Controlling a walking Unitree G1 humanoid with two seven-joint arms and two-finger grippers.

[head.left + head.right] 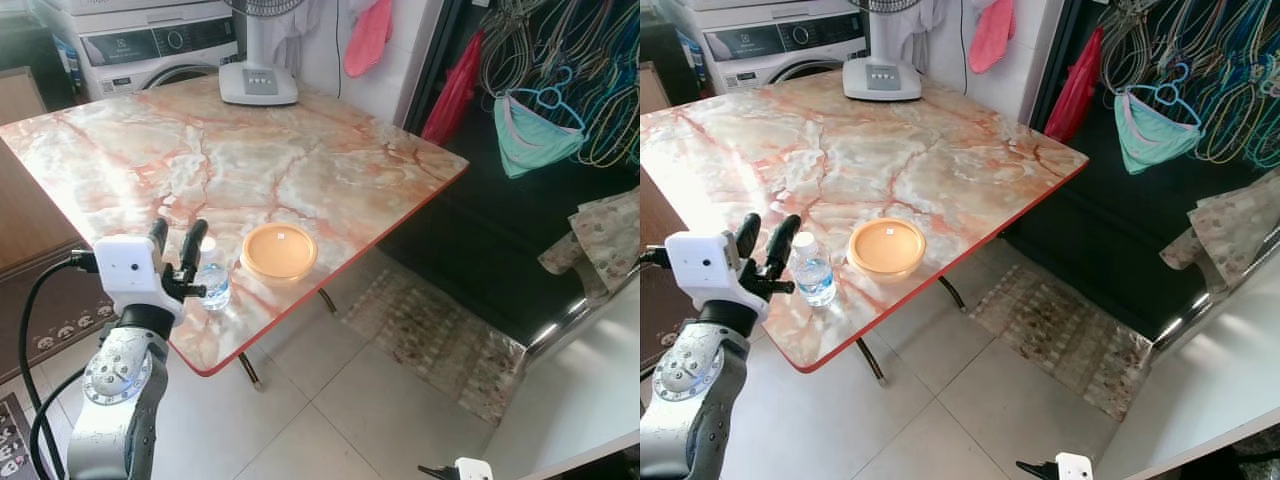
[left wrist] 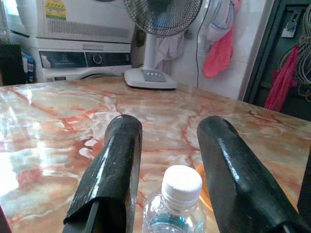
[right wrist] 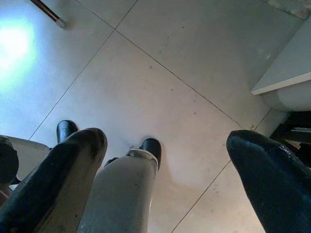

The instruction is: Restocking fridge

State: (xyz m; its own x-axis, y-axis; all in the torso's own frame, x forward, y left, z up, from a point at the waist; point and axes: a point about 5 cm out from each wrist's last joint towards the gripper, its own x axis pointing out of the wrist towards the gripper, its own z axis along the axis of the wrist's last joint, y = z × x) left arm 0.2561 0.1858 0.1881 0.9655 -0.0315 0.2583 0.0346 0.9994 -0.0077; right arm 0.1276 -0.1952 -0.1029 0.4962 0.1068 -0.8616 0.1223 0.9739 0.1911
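Left wrist view looks along the left gripper (image 2: 167, 194), whose two black fingers (image 2: 109, 179) stand parted with the white cap of a small water bottle (image 2: 177, 201) visible through the gap between them. Neither finger seems to press on the bottle; it stands beside and below them, so the grip reads as released.

From the head camera the bottle (image 1: 813, 269) stands upright near the front corner of the marble-patterned worktop (image 1: 890, 150), just beside a round orange lidded container (image 1: 886, 247). The left gripper (image 1: 178, 248) is near it at the worktop's near edge, fingers raised beside the bottle.

In my judgement this is a withdrawing step of the restocking: leaving the bottle standing on the worktop as the gripper moves away empty. The next move calls for the open fingers to move away from the bottle, since a clear, light bottle this close to the edge could tip or slide off.

The right gripper (image 3: 165, 179) hangs idle over the tiled floor (image 3: 146, 73), its fingers spread wide and holding nothing.
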